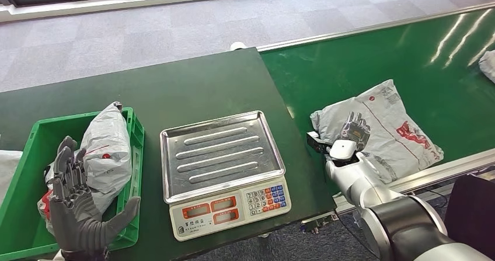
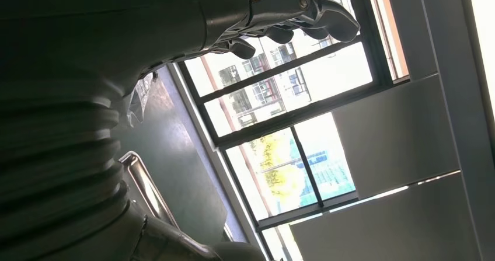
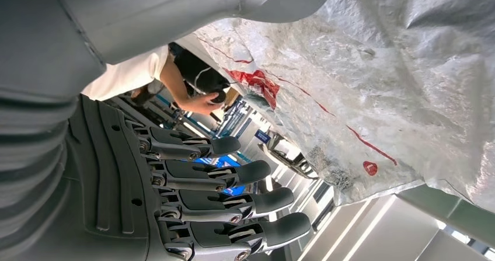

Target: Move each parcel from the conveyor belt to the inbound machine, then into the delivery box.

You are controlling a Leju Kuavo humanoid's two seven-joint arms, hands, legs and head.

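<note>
We see a grey parcel on the conveyor belt and another in the green crate.

The green conveyor belt (image 1: 408, 56) carries a grey parcel (image 1: 385, 121) at its near edge; our right hand (image 1: 352, 134) rests against it, fingers spread, gripping nothing. On the counter (image 1: 175, 91), the scale (image 1: 225, 164) sits beside the green crate (image 1: 23, 173) holding a second parcel (image 1: 108, 150); our left hand (image 1: 79, 211) hovers there, fingers apart.

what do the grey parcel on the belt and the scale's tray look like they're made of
Grey crinkled parcel bag: apparently thin plastic film, glossy, going by its wrinkles and sheen. Silver ribbed scale tray: likely stainless steel, brushed and reflective.
</note>
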